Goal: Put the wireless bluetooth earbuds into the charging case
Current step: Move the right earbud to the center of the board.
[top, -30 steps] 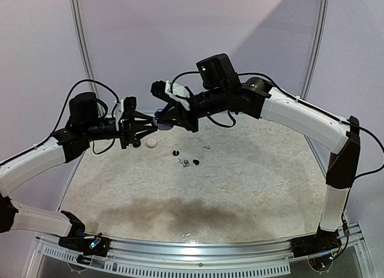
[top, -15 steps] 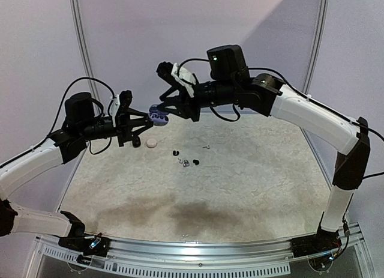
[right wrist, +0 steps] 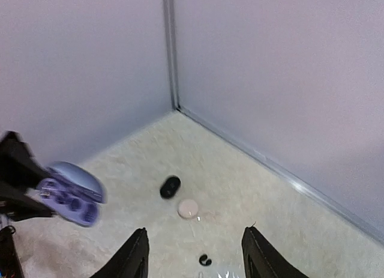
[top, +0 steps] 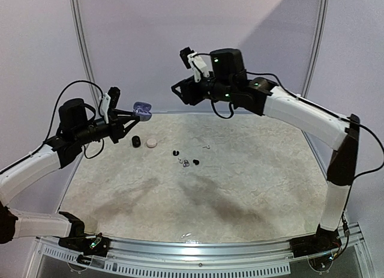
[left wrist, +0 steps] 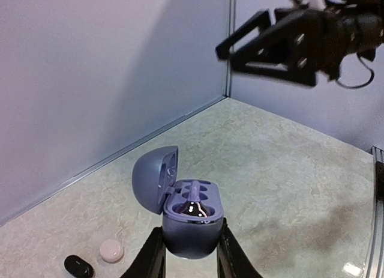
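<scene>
open case (left wrist: 191, 221) upright, lid (left wrist: 154, 179) swung left

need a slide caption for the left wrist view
Left gripper holds an open lilac charging case above the table; the right gripper hangs open beyond.

The left gripper (left wrist: 189, 254) is raised above the table's (top: 252, 182) far-left part, with the open charging case (left wrist: 187, 221) between its fingers, lid hinged back to the left. Below it on the table a black case (top: 136, 141) lies just left of a pale round case (top: 152, 143). Right of these sit small earbuds (top: 187, 163), loosely clustered. The right gripper (top: 180, 92) hangs high, right of the charging case and apart from it.
</scene>
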